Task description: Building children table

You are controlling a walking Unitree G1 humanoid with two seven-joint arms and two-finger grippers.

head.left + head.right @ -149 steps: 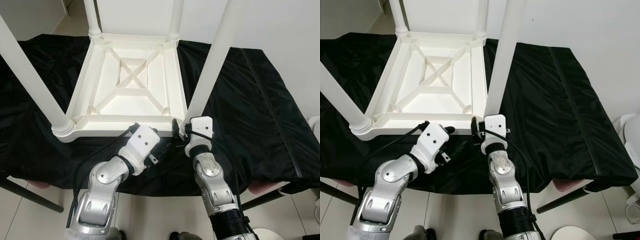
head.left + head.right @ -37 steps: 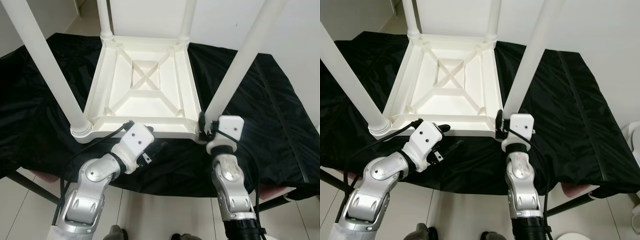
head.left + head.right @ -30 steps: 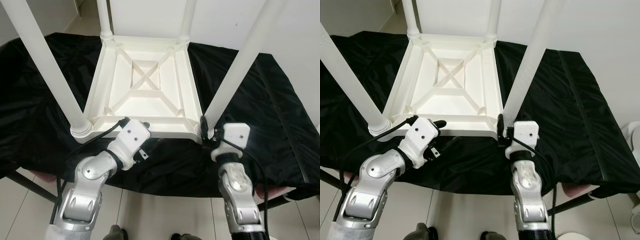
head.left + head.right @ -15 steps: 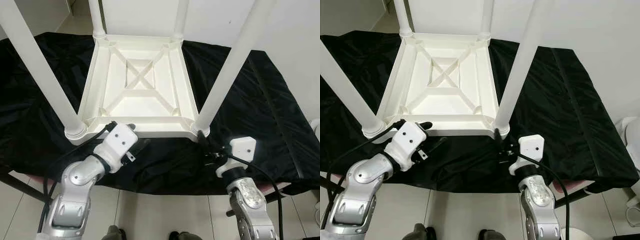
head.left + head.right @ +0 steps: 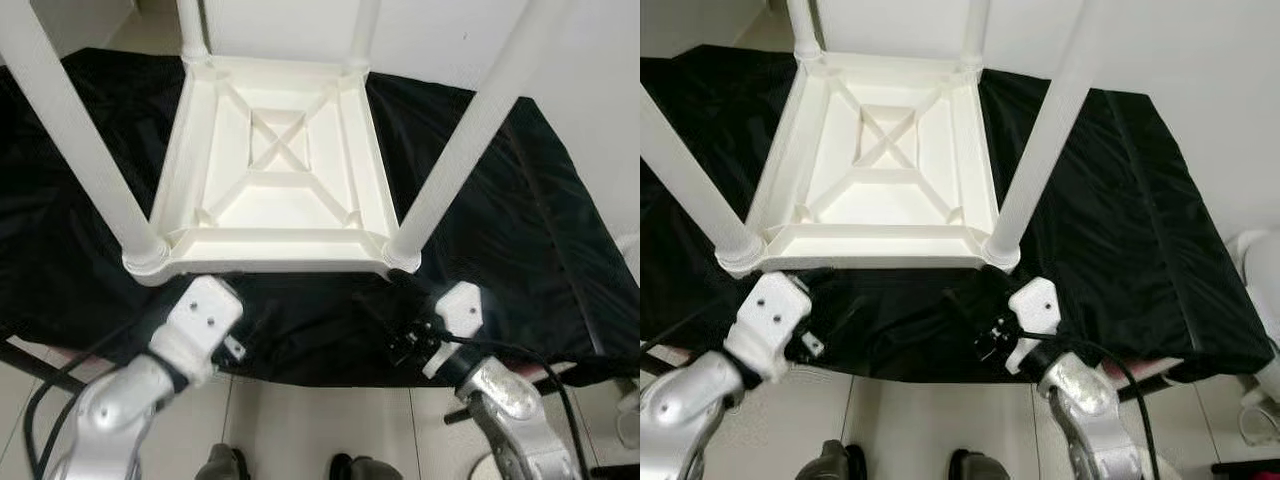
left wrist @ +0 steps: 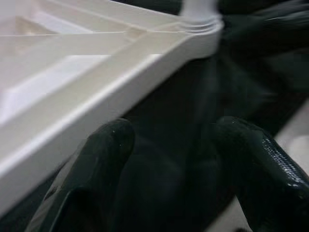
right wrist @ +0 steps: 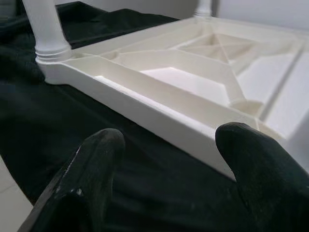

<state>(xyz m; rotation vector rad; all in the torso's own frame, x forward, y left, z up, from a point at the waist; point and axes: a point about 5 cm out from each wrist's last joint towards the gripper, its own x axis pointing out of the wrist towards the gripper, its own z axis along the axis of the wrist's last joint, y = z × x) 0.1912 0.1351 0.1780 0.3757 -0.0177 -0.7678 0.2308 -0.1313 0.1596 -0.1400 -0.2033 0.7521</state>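
- Our left pincer and right pincer gape empty beside the upturned children's table.
- Nudged, it could slide off the black-draped surface.

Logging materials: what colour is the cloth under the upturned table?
Black; the cloth shows best in the left eye view, beneath the white table.

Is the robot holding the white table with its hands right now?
No, nothing is held. The left gripper and right gripper are both open and sit short of the near edge of the upside-down white table, over the black cloth.
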